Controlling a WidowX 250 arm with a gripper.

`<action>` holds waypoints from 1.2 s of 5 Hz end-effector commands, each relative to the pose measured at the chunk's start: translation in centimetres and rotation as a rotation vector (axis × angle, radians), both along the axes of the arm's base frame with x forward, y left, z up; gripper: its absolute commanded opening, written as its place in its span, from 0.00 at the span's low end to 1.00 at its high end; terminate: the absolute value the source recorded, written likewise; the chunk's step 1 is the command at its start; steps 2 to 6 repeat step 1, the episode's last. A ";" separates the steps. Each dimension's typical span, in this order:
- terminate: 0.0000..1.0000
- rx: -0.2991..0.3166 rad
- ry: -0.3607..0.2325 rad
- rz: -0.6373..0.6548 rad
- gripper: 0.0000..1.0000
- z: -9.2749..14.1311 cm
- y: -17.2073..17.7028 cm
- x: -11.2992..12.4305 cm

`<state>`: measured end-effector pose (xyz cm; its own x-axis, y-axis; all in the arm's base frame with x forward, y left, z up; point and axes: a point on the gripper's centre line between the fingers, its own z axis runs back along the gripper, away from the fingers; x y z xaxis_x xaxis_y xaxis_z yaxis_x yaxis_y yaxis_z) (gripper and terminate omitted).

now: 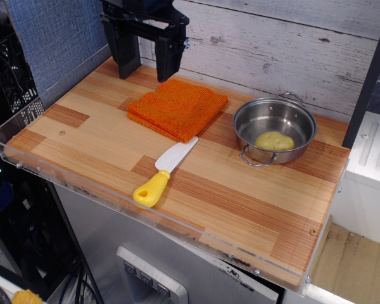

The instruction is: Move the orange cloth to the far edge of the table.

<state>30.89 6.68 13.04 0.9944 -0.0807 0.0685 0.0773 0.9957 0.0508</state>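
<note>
Tool (147,54) is hanging spread, grasping nothing, over the tabletop's (240,196) back-left; orange cloth (177,107) is lying just in front and right of it, near the far edge.

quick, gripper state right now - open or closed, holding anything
Gripper: open, jaws spread wide, holding nothing. It hangs over the back left of the table, just behind the orange cloth, not touching it.

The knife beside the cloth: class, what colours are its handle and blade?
The knife has a yellow handle and a white blade, clearest in the observation.image view.
</note>
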 end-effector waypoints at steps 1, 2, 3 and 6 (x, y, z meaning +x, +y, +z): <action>1.00 0.010 -0.038 0.002 1.00 1.4 -0.2 -0.2; 1.00 0.010 -0.038 0.002 1.00 1.4 -0.2 -0.2; 1.00 0.010 -0.038 0.002 1.00 1.4 -0.2 -0.2; 1.00 0.010 -0.038 0.002 1.00 1.4 -0.2 -0.2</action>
